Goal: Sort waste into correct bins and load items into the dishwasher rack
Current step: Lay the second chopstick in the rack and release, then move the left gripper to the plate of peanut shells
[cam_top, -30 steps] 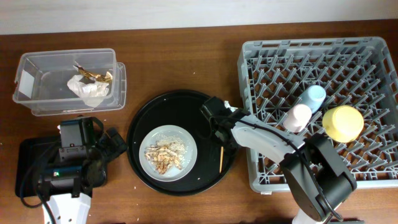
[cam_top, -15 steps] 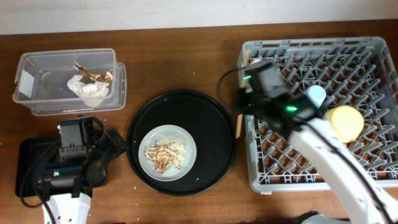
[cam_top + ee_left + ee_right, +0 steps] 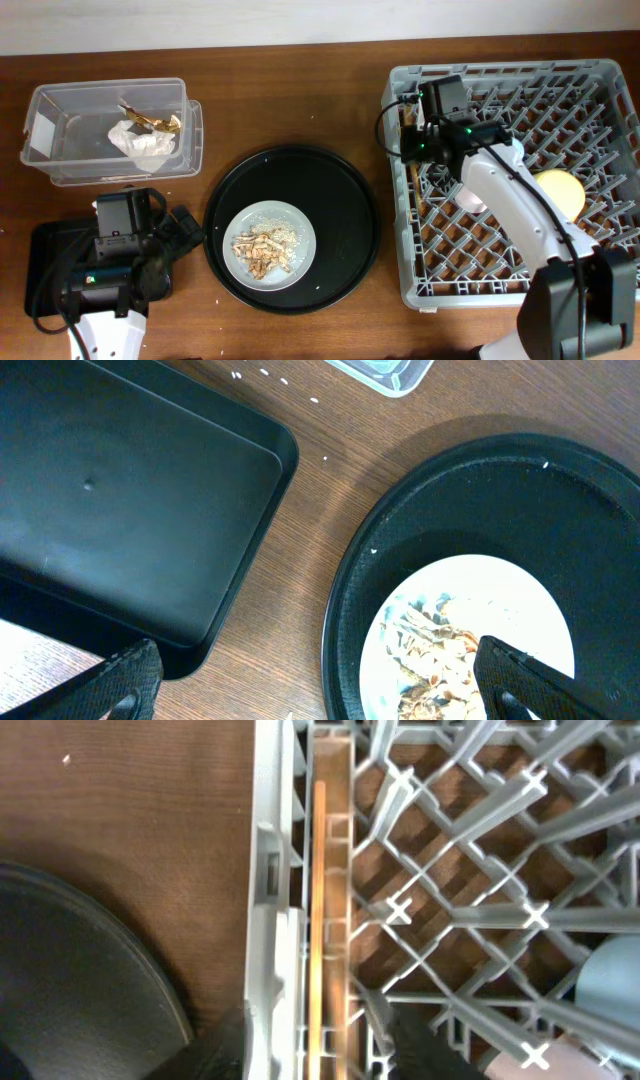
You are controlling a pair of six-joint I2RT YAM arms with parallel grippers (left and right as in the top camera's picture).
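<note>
Now the chopstick (image 3: pixel 320 920) lies in the rack (image 3: pixel 272 870); right gripper (image 3: pixel 312 1032) and left gripper (image 3: pixel 315 668) gape.

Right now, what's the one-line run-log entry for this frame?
right gripper: open over rack edge | chopstick: lying inside rack wall | left gripper: open | plate: food scraps

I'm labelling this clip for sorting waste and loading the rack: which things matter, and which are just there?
Job: wrapper, food scraps, clear box, flat black tray, plate, chopstick, yellow bowl, rack.
Just there: round black tray, table.
</note>
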